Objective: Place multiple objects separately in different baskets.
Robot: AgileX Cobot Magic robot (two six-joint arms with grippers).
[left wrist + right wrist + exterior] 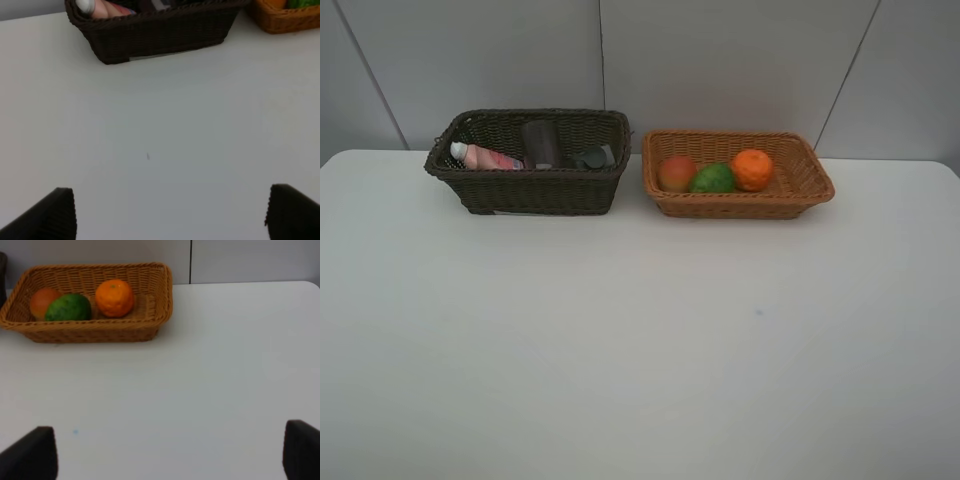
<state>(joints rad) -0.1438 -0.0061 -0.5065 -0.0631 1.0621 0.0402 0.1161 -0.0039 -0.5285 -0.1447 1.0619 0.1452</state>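
Note:
The dark brown basket (532, 192) stands at the back left and holds the pink white-capped bottle (485, 157), the mauve cup (540, 143) and the dark bottle (593, 157). The light tan basket (790, 192) to its right holds the peach-like fruit (676, 172), the green fruit (712, 179) and the orange (752, 169). Neither arm shows in the high view. My left gripper (170, 212) is open and empty over bare table in front of the dark basket (160, 32). My right gripper (170, 455) is open and empty in front of the tan basket (95, 330).
The white table (640, 340) spreads wide in front of both baskets. A grey panelled wall (720, 60) rises right behind the baskets. The two baskets stand a small gap apart.

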